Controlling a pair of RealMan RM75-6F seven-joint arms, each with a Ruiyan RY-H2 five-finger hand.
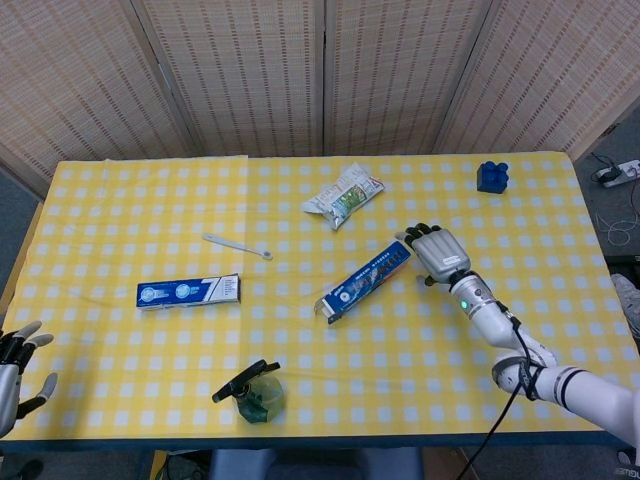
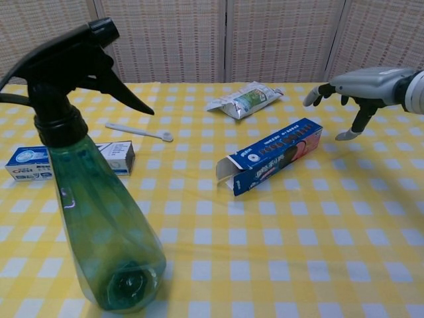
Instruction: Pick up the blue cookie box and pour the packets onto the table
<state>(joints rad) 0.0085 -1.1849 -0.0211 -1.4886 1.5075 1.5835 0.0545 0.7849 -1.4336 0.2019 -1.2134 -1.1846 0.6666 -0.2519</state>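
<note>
The step in hand is the reach: the blue cookie box (image 1: 364, 281) lies flat on the yellow checked counter (image 1: 120, 200), near its middle, and nothing has been lifted or poured yet. The right hand (image 1: 437, 255) hovers just beside the far end of the box, above it and apart from it, fingers spread wide and holding nothing; the chest view shows the same hand (image 2: 351, 89) with its thumb hanging down and clear air between it and the cardboard.

The box lies at a slant, one end toward the hand and the other toward the robot. That nearer end is open, its flap (image 2: 226, 170) folded out. The inside is dark, and I cannot tell whether packets are in it or how many.

As I judge it, the next move calls for lowering the hand over the closed half of the box, closing fingers and thumb across its narrow sides, lifting, then tipping the open end downward so the contents slide out. Gripping too near the open mouth might crush it or block the way out.

The left hand (image 1: 14, 362) waits at the counter's near left corner, fingers apart, empty
</note>
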